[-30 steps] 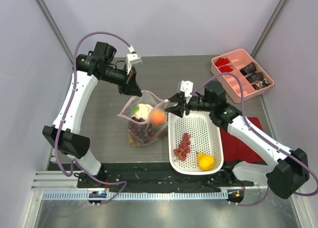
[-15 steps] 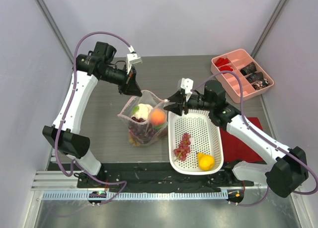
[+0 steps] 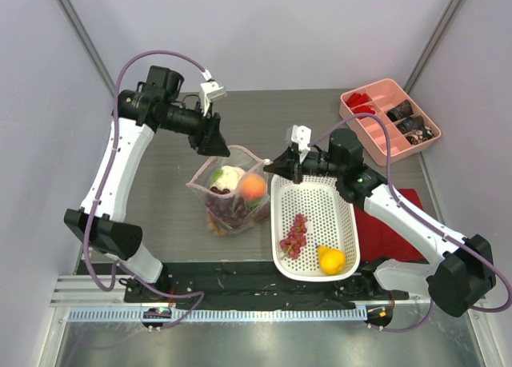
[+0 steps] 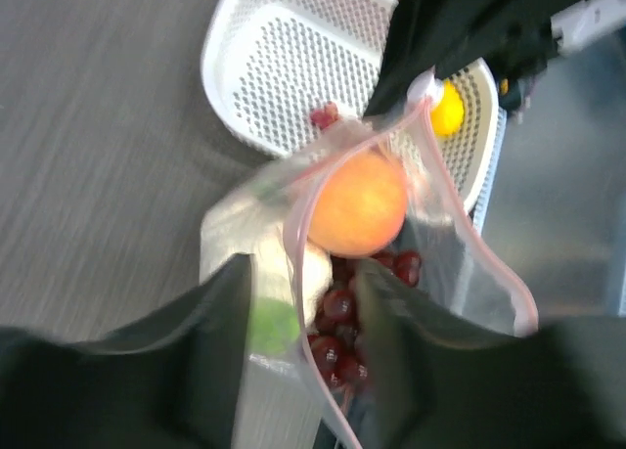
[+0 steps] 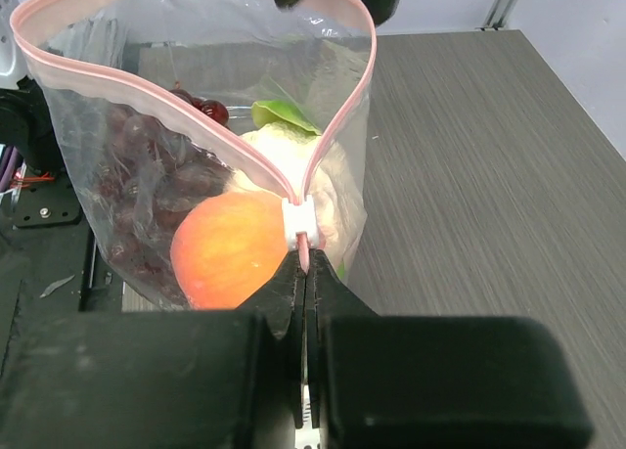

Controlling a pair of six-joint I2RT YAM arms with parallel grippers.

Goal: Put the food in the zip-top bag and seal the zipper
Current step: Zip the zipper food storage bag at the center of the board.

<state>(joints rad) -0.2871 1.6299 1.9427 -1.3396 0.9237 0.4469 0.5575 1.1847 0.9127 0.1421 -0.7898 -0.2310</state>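
The zip-top bag (image 3: pixel 204 193) stands open-mouthed on the surface (image 3: pixel 160 203), just left of the white basket (image 3: pixel 336 207). The right end effector (image 5: pixel 305 273) is clamped on the zipper (image 5: pixel 299 221) at the bag's basket-side corner; the left end effector (image 4: pixel 301 273) straddles the far rim, jaws apart. An orange (image 3: pixel 254 188), white bulb (image 3: pixel 232 176) and dark red fruit (image 3: pixel 230 211) sit inside; purple grapes (image 3: pixel 294 237) and a lemon (image 3: pixel 331 260) lie in the basket

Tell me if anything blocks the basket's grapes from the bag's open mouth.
Only the basket wall beside the grapes stands between. The bag gapes, its rim pinched by the right gripper and straddled by the left gripper. The orange sits high inside.
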